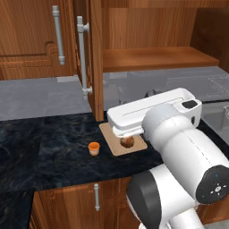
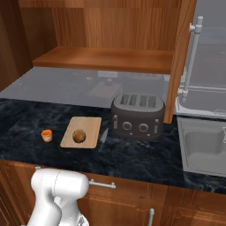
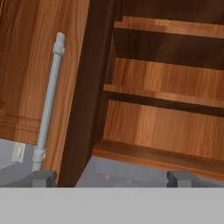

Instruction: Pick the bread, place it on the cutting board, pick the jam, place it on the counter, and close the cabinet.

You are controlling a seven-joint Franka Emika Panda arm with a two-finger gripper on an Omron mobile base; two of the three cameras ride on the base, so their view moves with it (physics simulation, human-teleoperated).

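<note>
The two-finger gripper (image 3: 112, 178), fingers apart and empty, is facing the reddish-brown wall cabinet's open door (image 3: 81, 94), its edge standing upright left of centre.

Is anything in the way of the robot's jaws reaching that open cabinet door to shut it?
Nothing visible is. In the hand view the gripper, jaws wide apart, faces the open door of the cabinet, with only air between. The bread lies on the cutting board and the jam on the counter, both well below.

Even, soft rendered light, faint shadows, no glare, slightly blurry throughout
</note>
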